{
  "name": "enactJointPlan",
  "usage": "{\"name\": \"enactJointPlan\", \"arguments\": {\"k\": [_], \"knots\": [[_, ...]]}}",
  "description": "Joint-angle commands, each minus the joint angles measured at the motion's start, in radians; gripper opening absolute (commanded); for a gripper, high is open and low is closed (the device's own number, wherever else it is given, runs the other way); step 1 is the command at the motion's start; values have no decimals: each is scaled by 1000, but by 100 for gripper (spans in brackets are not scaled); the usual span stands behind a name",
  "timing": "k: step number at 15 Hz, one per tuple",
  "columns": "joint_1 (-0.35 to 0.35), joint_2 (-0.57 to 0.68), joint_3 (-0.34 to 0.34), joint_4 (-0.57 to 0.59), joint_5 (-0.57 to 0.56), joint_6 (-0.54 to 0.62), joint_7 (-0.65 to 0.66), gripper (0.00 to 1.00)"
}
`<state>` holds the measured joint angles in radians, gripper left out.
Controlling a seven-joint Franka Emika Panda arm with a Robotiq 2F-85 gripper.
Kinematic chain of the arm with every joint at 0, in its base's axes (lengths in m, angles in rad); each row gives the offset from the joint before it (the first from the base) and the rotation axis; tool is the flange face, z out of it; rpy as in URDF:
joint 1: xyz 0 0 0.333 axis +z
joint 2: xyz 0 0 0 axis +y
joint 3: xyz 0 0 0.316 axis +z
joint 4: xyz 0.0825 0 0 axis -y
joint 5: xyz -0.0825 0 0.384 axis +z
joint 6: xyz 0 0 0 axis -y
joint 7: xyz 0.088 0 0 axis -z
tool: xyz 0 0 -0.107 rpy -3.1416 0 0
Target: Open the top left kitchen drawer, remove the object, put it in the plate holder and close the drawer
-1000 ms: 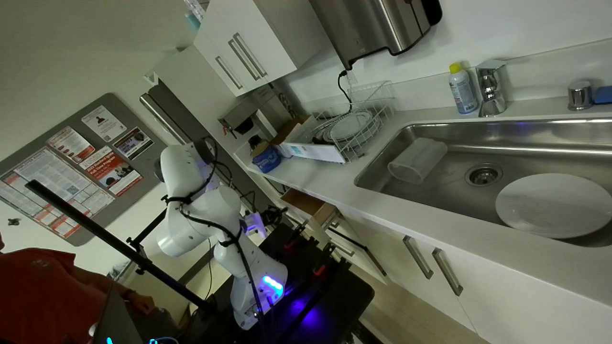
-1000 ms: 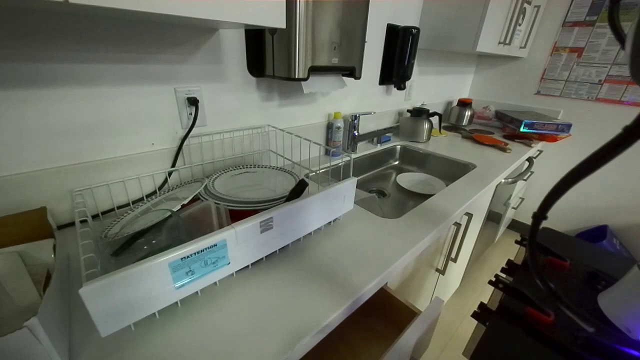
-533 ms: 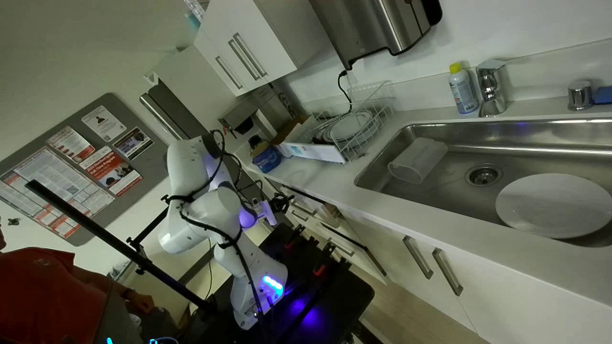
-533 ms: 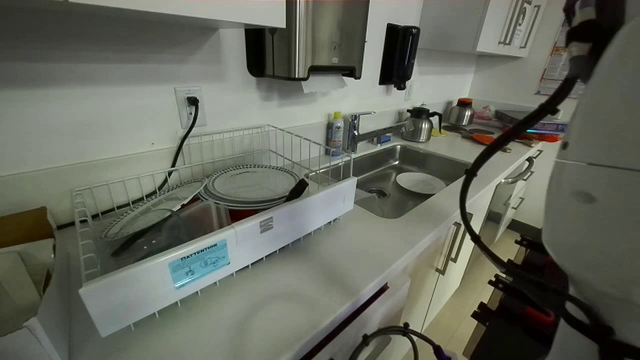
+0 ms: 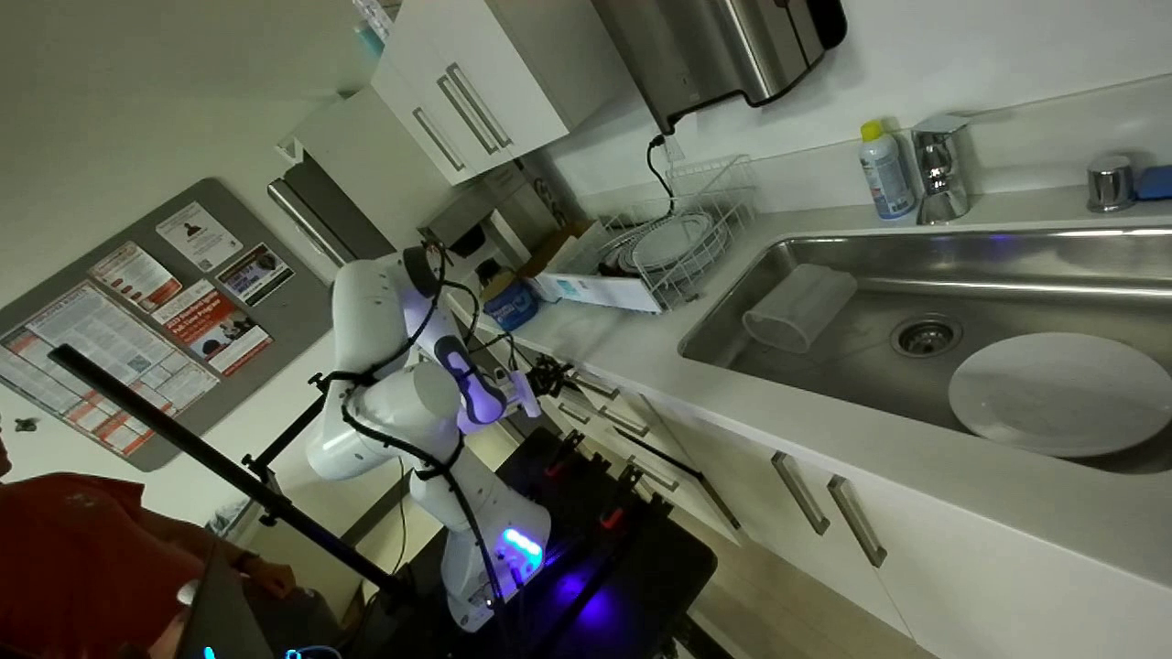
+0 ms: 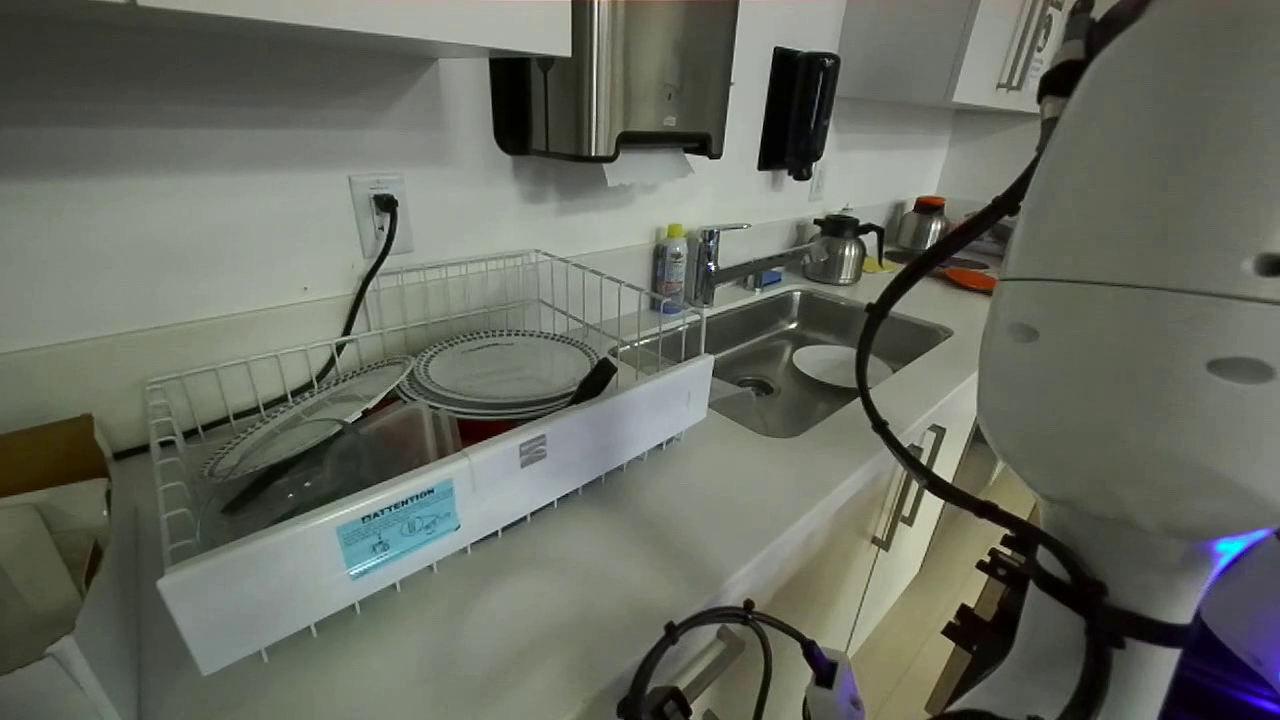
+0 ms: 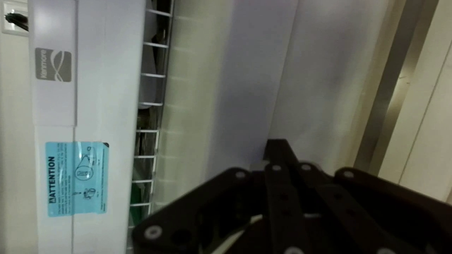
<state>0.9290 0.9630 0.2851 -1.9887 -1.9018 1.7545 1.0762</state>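
The top left drawer point(image 5: 624, 403) looks flush under the counter, its inside hidden. Its silver bar handle point(image 6: 715, 666) shows behind cables. My gripper point(image 7: 279, 150) is shut, fingers together, nothing visible between them. Its tips lie over the seam at the top of the white drawer front point(image 7: 323, 77); I cannot tell if they touch. In an exterior view the dark gripper point(image 5: 552, 374) is low at the drawer. The plate holder, a wire rack with a white front panel point(image 6: 600, 440), stands on the counter in both exterior views. It holds patterned plates, a clear tub and a black-handled item.
A steel sink point(image 6: 800, 430) holds a round white plate point(image 5: 1062, 394) and a clear plastic container point(image 5: 799, 307). A blue container point(image 5: 513, 305) and cardboard box point(image 6: 60, 460) stand beside the rack. A black table point(image 5: 659, 567) carries the arm base.
The drawer was wide open, then nearly shut, and now looks flush. The arm has moved towards the counter, with the gripper at the drawer front.
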Motion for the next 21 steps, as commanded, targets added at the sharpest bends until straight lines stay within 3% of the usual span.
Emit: {"name": "enactJointPlan", "arguments": {"k": [1, 5, 11, 21], "knots": [[-23, -65, 68, -32, 21, -50, -101, 0], [-27, -175, 183, -107, 141, -84, -221, 0], [-32, -416, 347, -247, 453, -72, -350, 0], [-91, -855, 452, -543, 602, 202, -131, 0]]}}
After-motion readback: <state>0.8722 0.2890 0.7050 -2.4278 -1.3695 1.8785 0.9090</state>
